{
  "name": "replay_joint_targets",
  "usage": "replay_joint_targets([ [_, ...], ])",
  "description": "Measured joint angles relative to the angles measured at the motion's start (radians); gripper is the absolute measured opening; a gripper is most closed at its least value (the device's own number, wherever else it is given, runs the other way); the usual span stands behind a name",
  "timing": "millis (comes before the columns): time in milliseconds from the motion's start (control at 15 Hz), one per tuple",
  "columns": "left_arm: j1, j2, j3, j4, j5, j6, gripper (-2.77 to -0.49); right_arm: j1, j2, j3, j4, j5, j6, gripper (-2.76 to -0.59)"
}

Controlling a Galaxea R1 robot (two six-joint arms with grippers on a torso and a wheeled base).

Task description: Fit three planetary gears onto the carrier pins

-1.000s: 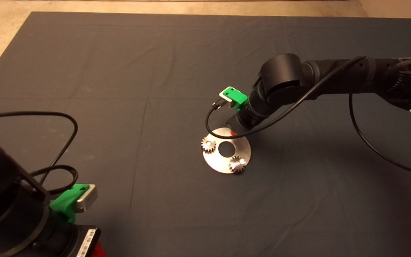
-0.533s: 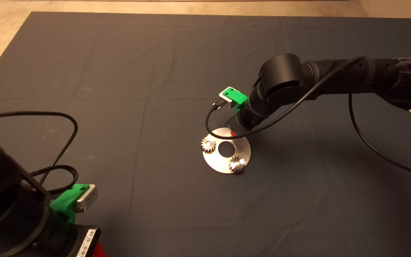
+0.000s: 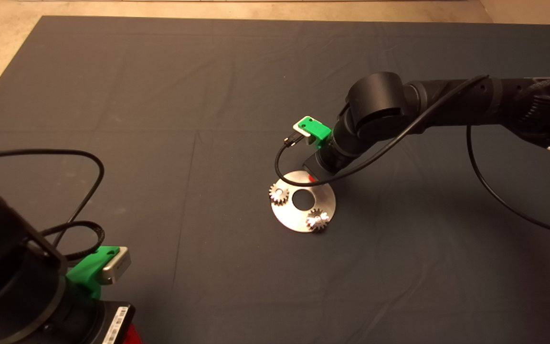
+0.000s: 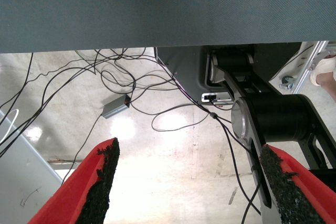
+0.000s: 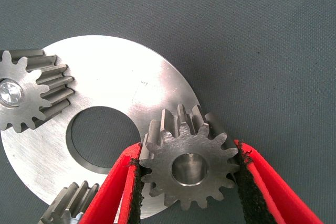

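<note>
The flat round silver disc (image 3: 290,213) lies mid-mat. Two planetary gears (image 3: 279,194) (image 3: 317,220) sit on carrier pins, whose shiny tops show in their centres (image 5: 10,92). My right gripper (image 5: 188,153) hovers at the disc's far edge, mostly hidden under its wrist in the head view. It is shut on a third gear (image 5: 188,169), held flat over the disc's rim (image 5: 121,82). Grey metal shows in that gear's hole; I cannot tell whether it is on a pin. My left gripper (image 4: 189,153) is parked at the mat's lower left, open and holding nothing.
The dark mat (image 3: 160,95) spreads wide around the disc. A black cable (image 3: 284,165) loops from the right wrist just above the disc. The left wrist view shows the floor beyond the mat with cables (image 4: 121,85) and a robot base (image 4: 273,119).
</note>
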Motion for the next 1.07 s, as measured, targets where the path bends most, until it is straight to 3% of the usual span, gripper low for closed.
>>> replay_joint_targets([
  [1067,0.0,0.0,0.0,0.0,0.0,0.0,-1.37,-0.003,-0.007,0.003,0.0,-0.002,-0.012,-2.29],
])
